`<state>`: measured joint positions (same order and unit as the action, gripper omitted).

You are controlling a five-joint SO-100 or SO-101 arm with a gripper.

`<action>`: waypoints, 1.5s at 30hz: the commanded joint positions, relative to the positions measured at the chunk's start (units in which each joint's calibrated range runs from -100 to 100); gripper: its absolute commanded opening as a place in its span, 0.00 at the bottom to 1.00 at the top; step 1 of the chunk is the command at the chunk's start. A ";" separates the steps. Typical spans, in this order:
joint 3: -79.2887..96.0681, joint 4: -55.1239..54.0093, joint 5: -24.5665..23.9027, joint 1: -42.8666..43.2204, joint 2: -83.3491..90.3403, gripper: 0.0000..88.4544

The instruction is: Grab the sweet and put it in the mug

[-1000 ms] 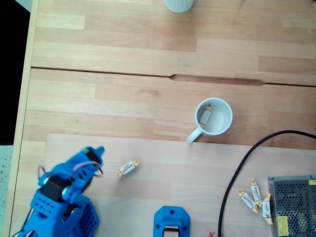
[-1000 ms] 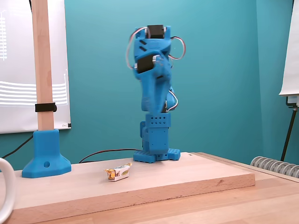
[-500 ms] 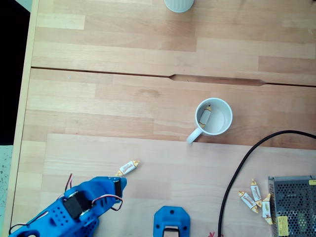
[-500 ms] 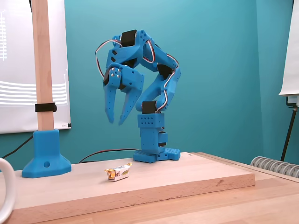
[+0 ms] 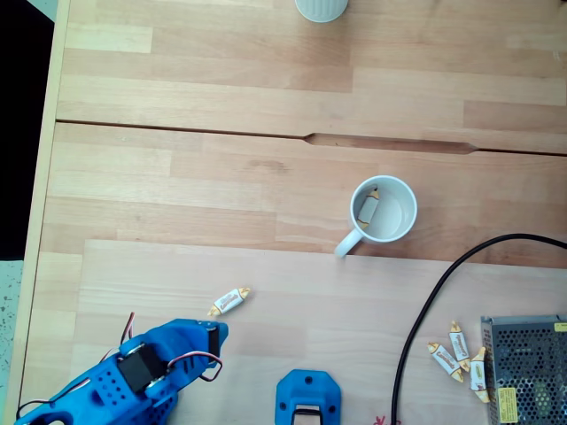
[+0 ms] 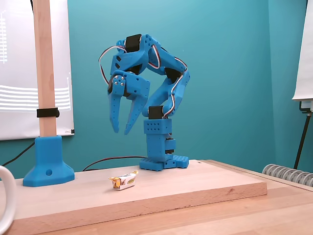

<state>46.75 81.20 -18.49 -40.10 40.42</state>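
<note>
- Top-down fixed view: blue plastic arm (image 5: pixel 133 381) cut off at bottom-left corner; finger gap not readable from above.
- Side fixed view: blue two-finger hand (image 6: pixel 121 131) hangs in the air, tips pointing down, fingers only slightly apart, nothing between them.
- Small wrapped sweet, white wrapper with reddish print and twisted yellow-orange ends (image 5: pixel 229 301), lies flat on the pale raised wooden surface (image 5: pixel 354 336), just up-right of the arm's tip in the top-down view; in the side view (image 6: pixel 123 181) it sits well below the hand, about under the fingertips.
- Round white glossy ceramic mug with loop handle (image 5: pixel 384 211) stands upright, well right of the sweet; another wrapped candy (image 5: pixel 367 207) lies inside. Side view shows just a sliver of mug (image 6: pixel 6 198) at left edge.
- Ribbed white cup (image 5: pixel 321 8) cut off at top edge.
- Black cable (image 5: pixel 434 301) curves across the right side.
- Three loose candies (image 5: pixel 458 350) beside a grey metal mesh box (image 5: pixel 524 367), itself cut off at the corner.
</note>
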 commanded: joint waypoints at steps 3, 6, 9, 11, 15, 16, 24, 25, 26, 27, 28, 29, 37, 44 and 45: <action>-4.82 -2.98 -3.13 0.09 -7.63 0.08; -6.16 -3.62 -4.93 -0.06 -15.46 0.08; -6.25 -3.70 -6.64 -0.56 -20.71 0.08; -5.89 -3.70 -8.30 -0.56 -22.00 0.08; -5.89 -3.54 -12.75 -0.56 -21.92 0.08; -5.72 -3.70 -13.97 -0.35 -21.92 0.08; -10.18 -3.95 -22.47 0.23 -21.92 0.08; -10.80 -3.95 -22.91 0.31 -21.92 0.08; -10.98 -3.95 -23.74 0.31 -21.92 0.08; -11.34 -3.95 -24.42 0.31 -22.00 0.08; -11.34 -3.95 -25.05 0.31 -22.26 0.08; -11.25 -3.95 -25.10 0.23 -22.69 0.08; -11.07 -3.95 -26.37 0.23 -23.21 0.08; -11.16 -8.62 -26.08 -0.42 -29.06 0.07; -11.16 -10.24 -26.13 -0.49 -30.35 0.07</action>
<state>38.23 74.29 -44.66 -40.10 11.81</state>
